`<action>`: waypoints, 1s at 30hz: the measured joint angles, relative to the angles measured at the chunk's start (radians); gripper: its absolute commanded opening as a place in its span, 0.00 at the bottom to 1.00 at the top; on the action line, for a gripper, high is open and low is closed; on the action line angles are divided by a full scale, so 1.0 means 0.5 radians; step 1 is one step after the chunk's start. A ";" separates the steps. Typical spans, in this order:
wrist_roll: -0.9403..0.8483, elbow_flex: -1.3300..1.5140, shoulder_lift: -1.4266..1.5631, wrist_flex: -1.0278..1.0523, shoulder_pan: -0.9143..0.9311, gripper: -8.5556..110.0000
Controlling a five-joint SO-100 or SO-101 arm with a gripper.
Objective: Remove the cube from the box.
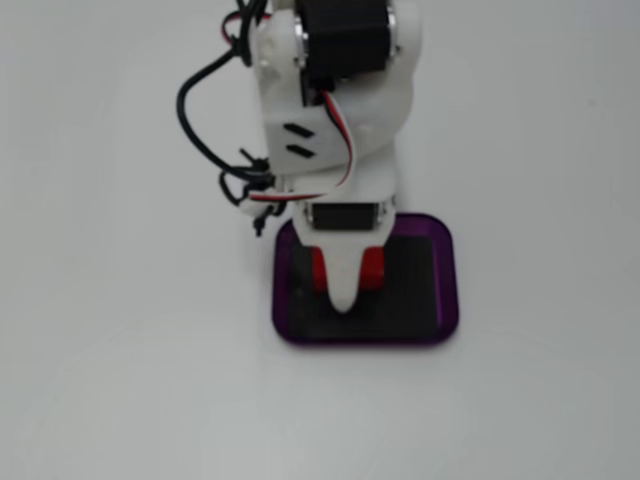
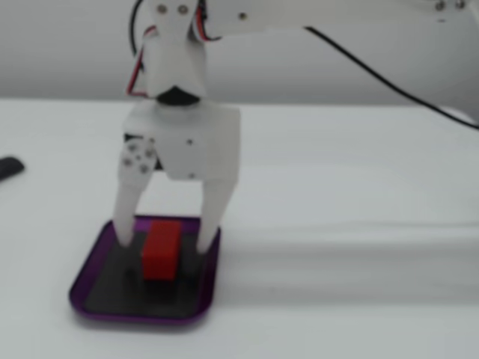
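Inside glossy, purple-rimmed box [image 2: 90, 288], blocky red cube [image 2: 162, 249].

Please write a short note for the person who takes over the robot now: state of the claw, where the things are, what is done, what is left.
Claw: open, lowered into the box, one finger on each side of the cube; not closed on it in either fixed view.
Cube: on the black bottom of the box, between the fingers.
Box: flat on the white table.
Done: claw is in place around the cube.
Left: close the claw, lift the cube, put it on the table outside the box.
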 measured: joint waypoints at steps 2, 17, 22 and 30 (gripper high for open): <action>0.000 0.000 0.000 -0.018 -0.009 0.20; 0.000 0.000 0.000 -0.144 0.012 0.07; 0.003 0.000 0.000 -0.117 0.012 0.07; 0.003 -0.252 0.202 0.209 0.015 0.07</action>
